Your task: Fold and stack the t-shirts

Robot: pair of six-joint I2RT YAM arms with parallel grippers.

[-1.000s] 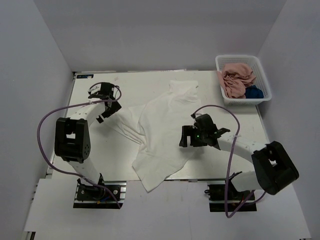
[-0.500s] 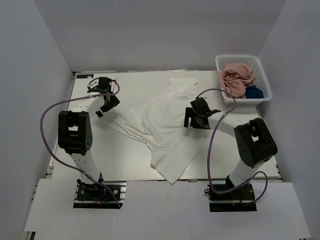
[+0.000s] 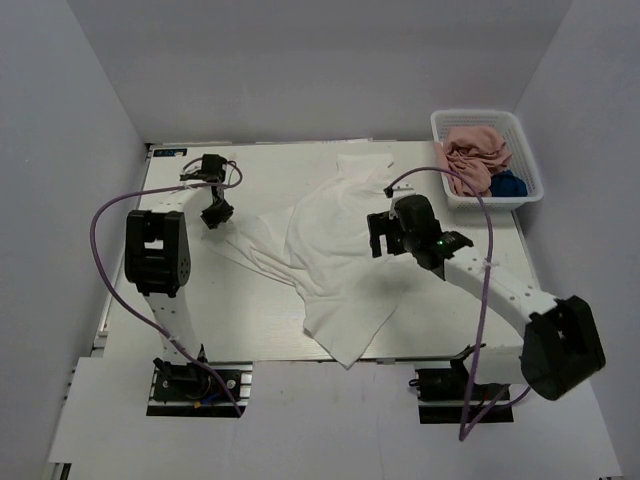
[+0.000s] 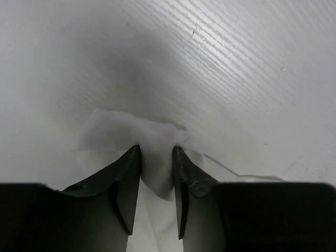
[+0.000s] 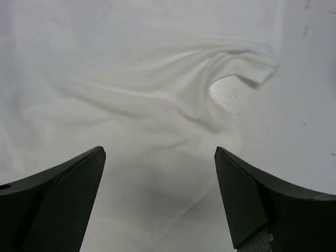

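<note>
**White t-shirt on the table, two more in the basket**

The table (image 3: 200,300) was the biggest thing there, and the white lattice basket (image 3: 485,115) sat at its far right corner. The white t-shirt (image 3: 335,255) lay rumpled and unfolded on the table, to the left of the basket and nearer the arms' bases than it. One corner reached the table edge on the side away from the basket.

Inside the basket, the pink t-shirt (image 3: 472,152) was bunched up and filled most of the space. The navy t-shirt (image 3: 510,185) was a small wad in the basket's near right corner, touching the pink one.

The right gripper (image 5: 160,152) stood over the side of the white t-shirt that faced the basket. Its jaws were spread wide and gripped nothing. They did not touch the cloth.

The left gripper (image 4: 156,149) was at the shirt's edge farthest from the basket. Its jaws were narrow, with a puckered bit of white cloth pinched between its fingers (image 4: 128,168).
</note>
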